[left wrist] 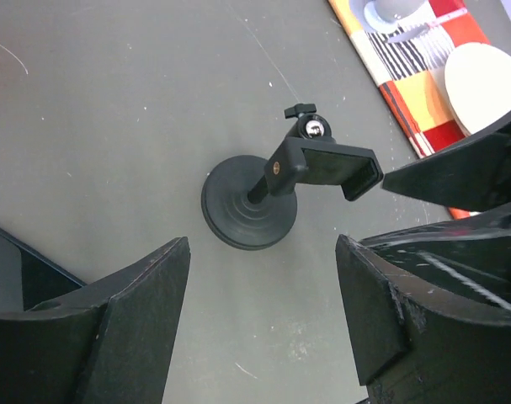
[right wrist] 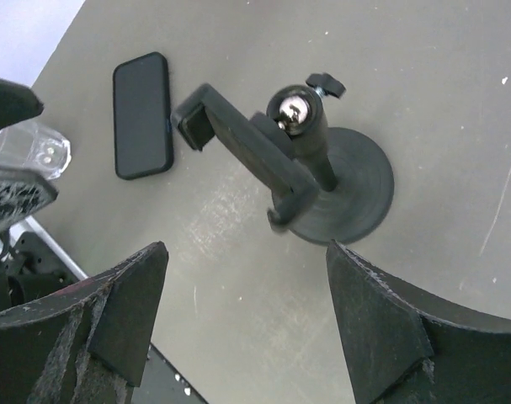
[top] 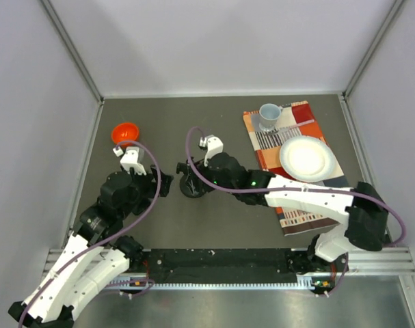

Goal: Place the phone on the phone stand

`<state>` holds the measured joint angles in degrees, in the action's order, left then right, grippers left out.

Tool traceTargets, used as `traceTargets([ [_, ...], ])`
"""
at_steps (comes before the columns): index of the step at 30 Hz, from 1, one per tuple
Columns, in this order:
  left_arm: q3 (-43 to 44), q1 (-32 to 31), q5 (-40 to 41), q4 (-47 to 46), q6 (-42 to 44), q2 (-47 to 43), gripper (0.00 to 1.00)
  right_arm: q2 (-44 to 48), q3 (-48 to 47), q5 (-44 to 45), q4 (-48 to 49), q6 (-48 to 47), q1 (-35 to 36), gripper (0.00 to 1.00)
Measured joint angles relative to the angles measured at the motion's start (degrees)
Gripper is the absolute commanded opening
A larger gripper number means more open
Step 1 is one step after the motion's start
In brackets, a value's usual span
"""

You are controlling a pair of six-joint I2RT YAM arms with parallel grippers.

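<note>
The phone stand stands mid-table, with a round disc base, a short post and a black cradle tilted to one side. It also shows in the right wrist view. The phone lies flat on the table beyond the stand, near my left gripper; I cannot make it out in the top view. My left gripper is open and empty just left of the stand. My right gripper is open and empty above the stand.
An orange bowl sits at the far left. A striped placemat at the right carries a grey cup and a white plate. Only the right gripper's fingers are over the stand.
</note>
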<state>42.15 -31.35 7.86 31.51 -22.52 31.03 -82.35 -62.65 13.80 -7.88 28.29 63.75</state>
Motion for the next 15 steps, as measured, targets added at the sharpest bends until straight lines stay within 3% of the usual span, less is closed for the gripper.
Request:
traceTargets([
  [5, -0.7, 0.0, 0.6, -1.8, -1.4, 0.0, 0.74, -6.9, -4.9, 3.0, 0.5, -0.6, 0.2, 0.66],
  [8, -0.7, 0.0, 0.5, -2.0, -1.4, 0.6, 0.74, -8.8, -7.0, 5.0, 0.6, -1.8, 0.2, 0.49],
  [9, -0.7, 0.0, 0.4, -2.0, -1.4, 0.8, 0.74, -9.4, -7.9, 5.6, 0.5, -2.4, 0.2, 0.38],
  [14, -0.7, 0.0, -1.2, -2.8, -1.4, 1.9, 0.71, -10.3, -8.8, 7.6, 0.6, -4.2, -0.1, 0.14],
  [15, -0.7, 0.0, -1.8, -3.3, -1.4, 2.4, 0.71, -10.4, -8.8, 7.7, 0.6, -4.1, -0.2, 0.04],
])
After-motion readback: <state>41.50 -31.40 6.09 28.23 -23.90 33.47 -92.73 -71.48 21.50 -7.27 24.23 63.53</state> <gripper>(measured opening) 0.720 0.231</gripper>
